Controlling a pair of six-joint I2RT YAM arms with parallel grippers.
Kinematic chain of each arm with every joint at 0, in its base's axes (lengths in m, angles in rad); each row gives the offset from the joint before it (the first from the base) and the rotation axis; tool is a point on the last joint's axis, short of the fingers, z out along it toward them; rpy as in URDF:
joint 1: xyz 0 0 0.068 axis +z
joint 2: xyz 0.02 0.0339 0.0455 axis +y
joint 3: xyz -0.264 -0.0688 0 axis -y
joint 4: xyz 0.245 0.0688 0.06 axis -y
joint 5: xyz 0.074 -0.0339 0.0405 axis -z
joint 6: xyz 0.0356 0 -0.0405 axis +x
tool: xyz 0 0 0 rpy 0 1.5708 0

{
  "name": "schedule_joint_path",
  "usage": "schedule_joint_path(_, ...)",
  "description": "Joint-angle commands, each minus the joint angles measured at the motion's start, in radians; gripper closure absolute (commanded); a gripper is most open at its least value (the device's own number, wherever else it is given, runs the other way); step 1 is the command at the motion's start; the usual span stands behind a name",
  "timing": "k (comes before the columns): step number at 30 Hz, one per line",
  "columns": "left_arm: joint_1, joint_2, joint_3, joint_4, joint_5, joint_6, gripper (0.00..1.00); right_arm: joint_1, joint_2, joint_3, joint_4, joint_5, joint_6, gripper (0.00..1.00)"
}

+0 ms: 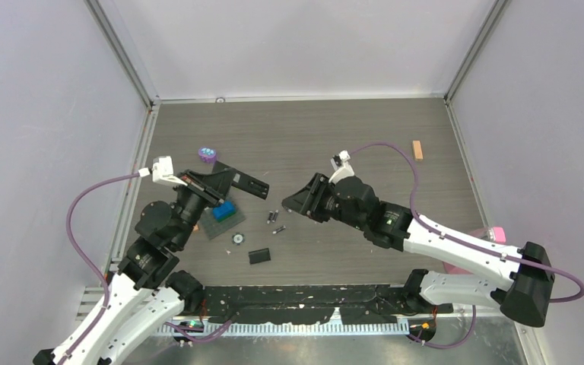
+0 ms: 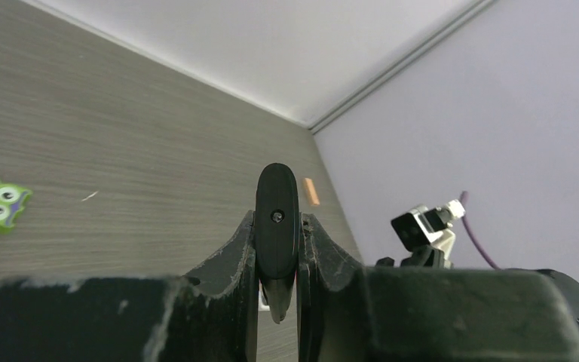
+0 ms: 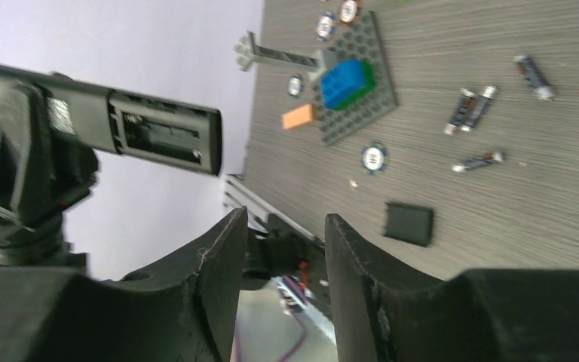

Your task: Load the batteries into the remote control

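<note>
— Remote control (image 1: 239, 182): where?
— Up off the table (image 1: 350, 137), clamped by one end in the left gripper (image 1: 220, 182), pads tight on both flanks.
— Long axis?
— Straight out from that grip, free end aimed toward the right gripper (image 1: 293, 204). Battery bay (image 3: 162, 136) uncovered, facing the right wrist camera.
— Right pincer?
— Jaws apart, nothing between.
— Batteries (image 1: 274, 220)?
— Four, flat on the table between the two grippers, two side by side.

Four batteries (image 3: 534, 77) on the table (image 3: 513, 23); five small round discs (image 3: 375, 157); one remote control (image 3: 162, 136); one black cover (image 3: 409, 223); one grey baseplate (image 3: 381, 102); one blue brick (image 3: 343, 81); two orange tiles (image 3: 298, 117).
</note>
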Motion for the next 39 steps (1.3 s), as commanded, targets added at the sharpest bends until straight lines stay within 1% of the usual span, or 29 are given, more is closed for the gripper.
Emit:
schedule_joint_path(1,0.003,-0.027,-0.009,-0.042,-0.088,0.050,1.00,0.004,-0.056,-0.041,-0.024,0.024,-0.136,0.50)
schedule_joint_path(2,0.003,-0.033,-0.010,-0.055,-0.095,0.055,1.00,0.008,-0.055,-0.047,-0.036,0.026,-0.176,0.47)
schedule_joint_path(4,0.003,-0.044,-0.006,-0.088,-0.103,0.063,1.00,0.016,-0.037,-0.044,-0.080,0.039,-0.234,0.45)
schedule_joint_path(7,0.003,-0.070,0.004,-0.145,-0.098,0.081,1.00,0.022,0.015,-0.024,-0.165,0.062,-0.292,0.44)
schedule_joint_path(11,0.003,-0.115,0.028,-0.215,-0.049,0.143,1.00,0.028,0.154,0.044,-0.235,0.080,-0.394,0.43)
schedule_joint_path(15,0.004,-0.165,0.073,-0.305,0.033,0.236,1.00,0.030,0.291,0.156,-0.263,0.084,-0.488,0.43)
schedule_joint_path(17,0.003,-0.188,0.097,-0.345,0.067,0.270,1.00,0.029,0.358,0.215,-0.283,0.100,-0.508,0.43)
schedule_joint_path(21,0.003,-0.222,0.109,-0.366,0.180,0.347,1.00,0.034,0.481,0.297,-0.272,0.105,-0.502,0.45)
schedule_joint_path(25,0.003,-0.254,0.110,-0.367,0.318,0.437,1.00,0.039,0.539,0.326,-0.249,0.071,-0.503,0.47)
schedule_joint_path(28,0.004,-0.270,0.128,-0.384,0.390,0.497,1.00,0.040,0.480,0.289,-0.171,-0.017,-0.566,0.48)
schedule_joint_path(30,0.003,-0.272,0.146,-0.389,0.437,0.519,1.00,0.040,0.405,0.235,-0.112,-0.141,-0.637,0.47)
schedule_joint_path(31,0.004,-0.268,0.158,-0.394,0.464,0.527,1.00,0.040,0.375,0.193,-0.096,-0.231,-0.659,0.46)
schedule_joint_path(32,0.003,-0.262,0.172,-0.400,0.496,0.534,1.00,0.040,0.305,0.169,-0.054,-0.328,-0.703,0.43)
schedule_joint_path(33,0.003,-0.247,0.186,-0.407,0.525,0.535,1.00,0.040,0.266,0.117,-0.035,-0.380,-0.722,0.41)
schedule_joint_path(34,0.003,-0.238,0.199,-0.409,0.575,0.535,1.00,0.040,0.187,0.070,0.003,-0.468,-0.746,0.37)
schedule_joint_path(35,0.004,-0.225,0.211,-0.410,0.615,0.535,1.00,0.039,0.150,0.049,0.021,-0.506,-0.756,0.35)
schedule_joint_path(36,0.004,-0.215,0.222,-0.408,0.650,0.529,1.00,0.040,0.079,0.017,0.056,-0.572,-0.769,0.29)
schedule_joint_path(37,0.004,-0.204,0.231,-0.403,0.686,0.526,1.00,0.039,0.048,0.007,0.069,-0.601,-0.773,0.25)
schedule_joint_path(38,0.004,-0.194,0.239,-0.396,0.718,0.519,1.00,0.043,-0.011,-0.003,0.097,-0.650,-0.778,0.14)
schedule_joint_path(39,0.003,-0.184,0.249,-0.391,0.749,0.513,1.00,0.045,-0.035,-0.006,0.119,-0.670,-0.778,0.10)
